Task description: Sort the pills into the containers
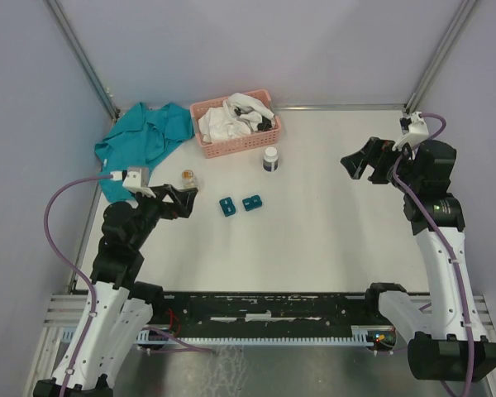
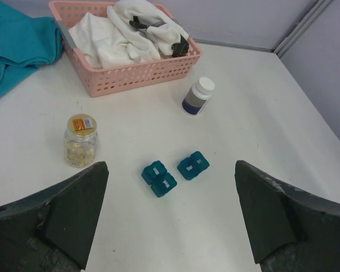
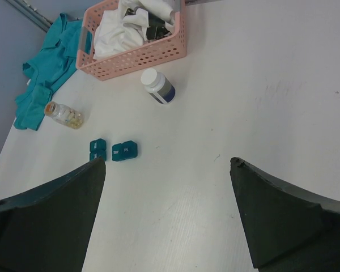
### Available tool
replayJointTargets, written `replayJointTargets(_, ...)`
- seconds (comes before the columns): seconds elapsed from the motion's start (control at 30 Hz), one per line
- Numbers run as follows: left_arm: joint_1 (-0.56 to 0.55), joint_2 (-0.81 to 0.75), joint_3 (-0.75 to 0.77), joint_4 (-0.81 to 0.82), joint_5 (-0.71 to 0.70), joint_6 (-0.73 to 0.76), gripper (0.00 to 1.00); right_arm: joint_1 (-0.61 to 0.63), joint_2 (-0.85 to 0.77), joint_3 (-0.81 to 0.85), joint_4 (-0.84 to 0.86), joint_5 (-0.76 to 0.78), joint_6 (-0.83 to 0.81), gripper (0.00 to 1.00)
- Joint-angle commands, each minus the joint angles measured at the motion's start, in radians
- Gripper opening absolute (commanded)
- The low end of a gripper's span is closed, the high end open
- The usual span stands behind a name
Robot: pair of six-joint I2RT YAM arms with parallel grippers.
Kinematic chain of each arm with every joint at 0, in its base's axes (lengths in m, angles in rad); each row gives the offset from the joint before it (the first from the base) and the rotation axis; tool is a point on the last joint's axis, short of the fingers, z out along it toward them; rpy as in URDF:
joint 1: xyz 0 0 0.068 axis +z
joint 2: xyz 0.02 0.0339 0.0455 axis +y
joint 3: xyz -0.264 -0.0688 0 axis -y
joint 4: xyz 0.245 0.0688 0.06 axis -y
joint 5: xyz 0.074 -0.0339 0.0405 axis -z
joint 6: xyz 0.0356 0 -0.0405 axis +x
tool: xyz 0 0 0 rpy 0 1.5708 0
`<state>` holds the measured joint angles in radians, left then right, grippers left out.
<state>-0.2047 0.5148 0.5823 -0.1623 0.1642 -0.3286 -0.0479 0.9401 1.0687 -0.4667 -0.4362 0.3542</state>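
Top view, left gripper (image 1: 180,199): hanging over the left of the table (image 1: 339,215), nothing in it, nose towards the middle.
Top view, right gripper (image 1: 360,161): up at the right of frame, well apart from everything, also empty.
Top view, containers (image 1: 240,204): two small teal boxes just beside each other, centre of frame, a touch left.
Top view, glass jar (image 1: 188,178): up and left of the boxes, nearest the left gripper.
Top view, white bottle (image 1: 270,159): above the boxes, just below the pink basket (image 1: 240,146); teal cloth (image 1: 145,136) at upper left.

Left wrist view, jaws: spread wide, one finger at each lower corner, nothing between them.
Left wrist view, boxes: dead centre. Lids look shut, white print on top.
Left wrist view, jar: left of centre, upright, gold lid, pale contents.

Right wrist view, jaws: wide and empty here too.
Right wrist view, bottle: upper middle, standing upright near the basket; boxes lower left.

Step in hand, my read: nothing picked up yet, so this is the first reach.
Doing it well: send the left gripper to the jar, square the fingers on its straight glass sides below the lid, and come in low. The boxes look light, so one will likely need pinning while it is opened.
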Motion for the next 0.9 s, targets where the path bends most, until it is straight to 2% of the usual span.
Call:
replayJointTargets(0.0,0.007,-0.004,-0.003,0.067,0.06,-0.013,0.99,-0.001,-0.022,-0.005,0.05,0.004,-0.001,1.0)
replayJointTargets(0.27,0.008,-0.006,-0.013,0.093,0.112,-0.021,0.99,-0.002,-0.021,-0.03,0.075,-0.028,-0.023,1.0)
replayJointTargets(0.4,0.008,-0.003,-0.019,0.113,0.144,-0.026,0.99,0.001,-0.02,-0.108,0.179,-0.165,-0.108,1.0)
replayJointTargets(0.53,0.008,0.006,-0.022,0.118,0.143,-0.03,0.99,0.029,0.008,-0.164,0.235,-0.432,-0.358,1.0)
replayJointTargets(0.73,0.01,0.035,-0.022,0.094,0.1,-0.038,1.0,0.142,0.165,-0.068,-0.036,-0.568,-0.842,0.99)
replayJointTargets(0.87,0.009,0.067,-0.019,0.06,0.009,-0.038,0.98,0.218,0.285,0.015,-0.107,-0.547,-0.933,1.0)
